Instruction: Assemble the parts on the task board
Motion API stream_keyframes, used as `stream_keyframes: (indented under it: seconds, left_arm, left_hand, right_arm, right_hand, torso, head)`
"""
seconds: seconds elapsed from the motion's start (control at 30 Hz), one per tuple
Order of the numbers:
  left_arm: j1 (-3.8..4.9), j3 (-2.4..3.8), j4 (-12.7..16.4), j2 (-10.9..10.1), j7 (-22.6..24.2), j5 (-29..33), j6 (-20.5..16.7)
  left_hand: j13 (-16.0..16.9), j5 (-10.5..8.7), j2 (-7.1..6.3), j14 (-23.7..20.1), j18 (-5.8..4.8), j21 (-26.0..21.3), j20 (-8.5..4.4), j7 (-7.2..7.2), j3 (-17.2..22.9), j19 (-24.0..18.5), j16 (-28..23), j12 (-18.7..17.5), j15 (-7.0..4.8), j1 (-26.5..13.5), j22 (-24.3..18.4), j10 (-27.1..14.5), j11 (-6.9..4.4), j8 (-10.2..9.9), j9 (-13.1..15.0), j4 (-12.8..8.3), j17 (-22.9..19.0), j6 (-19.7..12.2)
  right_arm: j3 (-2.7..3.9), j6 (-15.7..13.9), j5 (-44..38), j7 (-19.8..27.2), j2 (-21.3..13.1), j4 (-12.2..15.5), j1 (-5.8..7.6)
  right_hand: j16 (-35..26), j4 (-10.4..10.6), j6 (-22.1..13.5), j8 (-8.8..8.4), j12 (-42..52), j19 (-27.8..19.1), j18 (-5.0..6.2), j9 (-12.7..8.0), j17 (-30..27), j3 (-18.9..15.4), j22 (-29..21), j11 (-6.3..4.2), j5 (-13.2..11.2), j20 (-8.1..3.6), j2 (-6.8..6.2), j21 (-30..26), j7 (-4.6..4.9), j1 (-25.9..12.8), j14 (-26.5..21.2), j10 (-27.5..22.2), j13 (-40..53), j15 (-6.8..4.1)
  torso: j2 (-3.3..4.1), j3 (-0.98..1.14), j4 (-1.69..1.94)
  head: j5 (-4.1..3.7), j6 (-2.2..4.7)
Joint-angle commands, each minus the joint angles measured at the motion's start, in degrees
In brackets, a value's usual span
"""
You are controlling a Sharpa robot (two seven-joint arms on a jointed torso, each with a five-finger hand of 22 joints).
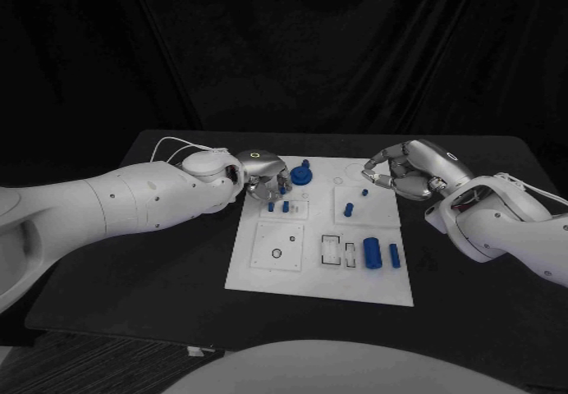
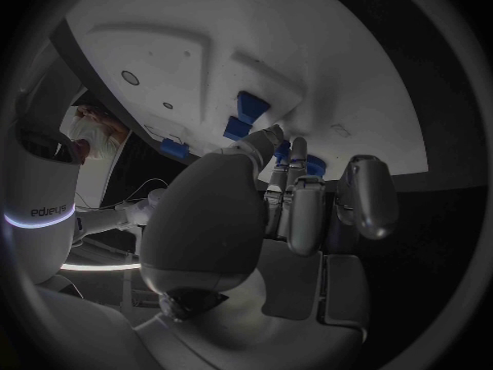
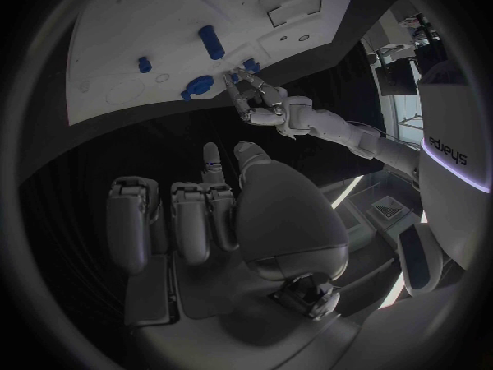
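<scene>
Flat white task board (image 1: 267, 271), cylindrical blue parts (image 1: 372, 252)

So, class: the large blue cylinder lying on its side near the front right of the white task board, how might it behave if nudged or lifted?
The large blue cylinder lies on its round side on the flat white task board, so a sideways nudge would probably roll it. It looks like rigid moulded plastic: likely stiff and fairly light. Its smooth surface may slip in a loose pinch.
</scene>
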Motion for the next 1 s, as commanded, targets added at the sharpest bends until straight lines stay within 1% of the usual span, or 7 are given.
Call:
stream_keyframes:
  seconds: [0.03, 0.27, 0.5, 0.7, 0.9, 0.97, 1.0]
  left_arm:
    - [-0.11, 0.04, 0.2, -0.2, -0.3, -0.1, -0.1]
    - [-0.11, 0.04, 0.4, -1.0, -0.5, -0.1, -3.2]
    - [-0.11, 0.04, 0.6, -2.5, 0.4, -0.1, -8.9]
    - [0.06, 0.06, 1.7, -5.1, 1.9, -0.1, -12.7]
    - [1.11, 0.06, 3.5, -8.7, 2.6, -0.1, -15.6]
    - [1.52, 0.06, 4.2, -9.9, 2.9, 0.1, -16.7]
    - [1.77, 0.06, 4.6, -10.6, 3.3, 1.1, -17.4]
  left_hand:
    - [-0.8, -0.1, -1.02, 0.7, 2.3, -0.6, -0.3, -0.78, 2.0, -1.0, -0.8, -1.4, -0.25, -1.6, 9.5, -1.4, 0.31, -0.8, -1.2, -0.5, 0.2, -2.8]
    - [-0.4, -1.23, -1.68, 0.5, 2.34, -1.1, 0.03, -2.39, 0.8, -1.1, -0.9, -1.1, 0.03, -2.7, 9.4, -3.4, 0.84, -0.7, -2.5, 0.1, -0.2, -7.0]
    - [0.1, -2.78, -1.56, 0.1, 2.49, -2.1, 0.28, -3.18, -1.0, -1.4, -1.4, -0.8, 0.28, -3.6, 9.1, -6.1, 1.18, -0.5, -3.1, 1.2, -0.9, -8.9]
    - [0.4, -3.36, -1.37, -0.1, 2.62, -2.8, 0.28, -3.44, -1.6, -1.6, -1.7, -0.1, 0.16, -3.4, 9.0, -6.6, 0.8, -0.1, -3.1, 1.5, -1.4, -8.1]
    - [0.9, -3.83, -1.15, -0.9, 2.94, -4.6, 0.09, -3.64, -1.9, -2.4, -2.7, 0.9, -0.12, -2.8, 8.6, -6.6, 0.18, 0.3, -3.0, 2.0, -2.8, -6.9]
    - [1.2, -4.16, -1.12, -2.1, 3.29, -6.8, 0.02, -3.58, -1.9, -3.5, -4.2, 1.4, -0.2, -2.6, 8.0, -6.7, -0.01, 0.4, -3.0, 2.5, -4.9, -6.4]
    - [1.5, -4.61, -1.24, -3.9, 3.79, -10.2, 0.05, -3.49, -1.9, -5.3, -6.2, 2.1, -0.11, -2.4, 7.2, -7.0, -0.09, 0.5, -3.0, 3.0, -7.5, -6.0]
  right_arm:
    - [0.04, 0.2, -0.3, -1.0, 0.0, 0.0, -0.14]
    - [0.04, 0.2, -0.3, -1.0, -0.1, 0.0, -0.14]
    - [0.04, 0.1, -0.3, -1.1, -0.4, 0.1, -0.13]
    - [0.05, -0.4, -0.3, -1.1, -1.0, 0.5, -0.05]
    - [0.05, -1.0, -0.4, -1.4, -1.9, 1.0, 1.21]
    - [0.05, -1.1, -0.6, -1.6, -2.1, 1.0, 1.87]
    - [0.05, -1.2, -0.9, -1.8, -2.2, 1.0, 2.31]
  right_hand:
    - [-0.3, 0.2, 0.3, -0.7, 0.1, 3.3, 0.45, 0.8, 13.0, 2.5, 13.9, -0.34, 0.7, -0.27, 0.06, -0.6, -0.27, 0.5, 5.7, 5.4, 13.2, -0.47]
    - [-0.3, 0.2, 0.3, -0.7, 0.1, 3.3, 0.44, 0.8, 12.9, 2.5, 13.9, -0.35, 0.7, -0.27, 0.04, -0.6, -0.27, 0.6, 5.7, 5.4, 13.3, -0.48]
    - [-0.3, 0.2, 0.3, -0.71, 0.1, 3.3, 0.44, 0.8, 13.0, 2.5, 13.9, -0.36, 0.7, -0.27, 0.02, -0.6, -0.28, 0.6, 5.7, 5.4, 13.2, -0.48]
    - [-0.3, 0.1, 0.3, -0.72, -0.1, 3.3, 0.45, 0.8, 12.9, 2.6, 13.9, -0.37, 0.8, -0.28, -0.03, -0.7, -0.29, 0.8, 5.7, 5.3, 13.1, -0.49]
    - [-0.4, -0.1, 0.3, -0.71, -0.5, 3.2, 0.46, 0.8, 12.9, 2.7, 13.9, -0.39, 0.8, -0.3, -0.2, -0.7, -0.32, 1.1, 5.7, 5.2, 12.8, -0.51]
    - [-0.4, -0.3, 0.4, -0.69, -0.8, 3.2, 0.48, 0.9, 12.8, 2.9, 13.9, -0.41, 0.8, -0.33, -0.38, -0.8, -0.34, 1.6, 5.6, 5.1, 12.5, -0.54]
    - [-0.4, -0.4, 0.4, -0.67, -0.9, 3.2, 0.48, 0.9, 12.8, 2.9, 13.9, -0.42, 0.7, -0.33, -0.44, -0.8, -0.34, 1.7, 5.6, 5.0, 12.4, -0.55]
  torso:
    - [0.0, 0.01, 0.04]
    - [0.02, 0.0, 0.05]
    - [-0.01, 0.0, 0.07]
    - [-0.01, -0.01, 0.03]
    - [0.0, -0.02, 0.02]
    - [-0.02, -0.03, 0.05]
    - [-0.03, -0.02, 0.06]
  head:
    - [0.03, 0.0]
    - [0.09, 0.0]
    - [0.04, 0.0]
    - [0.13, 0.0]
    - [0.05, 0.0]
    - [-0.08, 0.0]
    - [-0.18, 0.0]
